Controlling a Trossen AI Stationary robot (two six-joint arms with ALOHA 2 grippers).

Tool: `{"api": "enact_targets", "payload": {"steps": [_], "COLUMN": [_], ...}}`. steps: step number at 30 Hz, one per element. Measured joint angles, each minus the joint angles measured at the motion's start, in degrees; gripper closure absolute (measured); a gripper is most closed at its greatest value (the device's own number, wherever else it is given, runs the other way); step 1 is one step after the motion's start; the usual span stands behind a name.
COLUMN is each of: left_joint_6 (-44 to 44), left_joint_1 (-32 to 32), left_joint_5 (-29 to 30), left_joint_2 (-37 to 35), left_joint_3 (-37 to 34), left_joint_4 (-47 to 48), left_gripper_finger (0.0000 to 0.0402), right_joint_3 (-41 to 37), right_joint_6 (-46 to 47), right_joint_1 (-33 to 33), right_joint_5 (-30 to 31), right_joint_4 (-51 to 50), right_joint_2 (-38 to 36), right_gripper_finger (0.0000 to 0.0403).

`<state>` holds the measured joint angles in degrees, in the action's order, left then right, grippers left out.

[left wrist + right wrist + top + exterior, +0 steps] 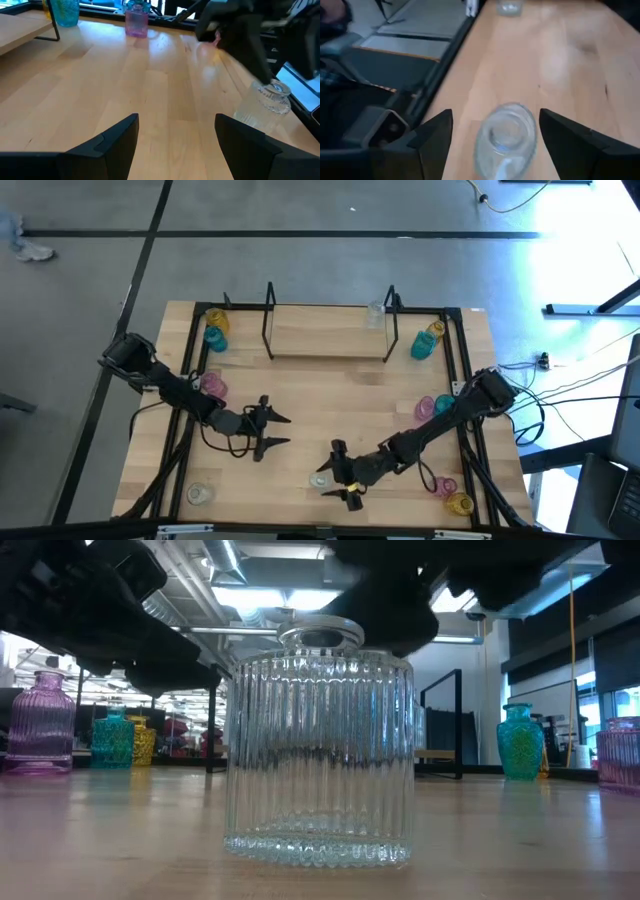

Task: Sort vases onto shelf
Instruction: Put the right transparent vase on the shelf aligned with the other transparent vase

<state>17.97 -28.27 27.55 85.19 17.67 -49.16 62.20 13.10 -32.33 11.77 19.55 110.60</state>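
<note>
Clear vase (321,478) stands upright near the table's front edge, well away from the shelf (328,336). Right gripper (342,476) straddles it, fingers spread, not gripping. Left gripper (275,431) waits nearby, open.

The shelf (330,340) sits at the far middle of the surface (330,410), one vase (376,313) on its right end. More vases cluster beside both of the shelf's ends. Well in front of the shelf, near the front edge, another vase (321,479) stands between the right tool's (345,476) spread fingers.
</note>
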Motion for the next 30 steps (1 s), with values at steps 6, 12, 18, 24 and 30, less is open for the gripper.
{"api": "enact_targets", "payload": {"steps": [6,12,18,24,30], "left_joint_6": [0.03,-0.01,-0.03,-0.06,-0.06], "left_joint_1": [0.0,0.0,0.0,0.0,0.02], "left_joint_5": [0.02,0.04,0.06,0.07,0.07], "left_joint_2": [0.0,0.0,0.0,0.0,-0.02], "left_joint_3": [0.0,0.0,0.0,0.0,0.0], "left_joint_4": [-0.18,-0.15,-0.13,-0.12,0.06], "left_gripper_finger": [0.0145,0.0145,0.0145,0.0145,0.0145], "right_joint_3": [0.84,0.8,0.78,0.78,0.78], "right_joint_6": [1.48,3.28,3.17,3.17,3.13], "right_joint_1": [-0.45,-0.45,-0.45,-0.42,-0.4], "right_joint_5": [3.97,4.12,5.64,5.75,5.78], "right_joint_4": [-0.06,-1.77,-1.09,-1.7,-1.51], "right_joint_2": [1.86,2.21,2.21,2.21,2.21], "right_gripper_finger": [0.0134,0.0134,0.0134,0.014,0.0205]}}
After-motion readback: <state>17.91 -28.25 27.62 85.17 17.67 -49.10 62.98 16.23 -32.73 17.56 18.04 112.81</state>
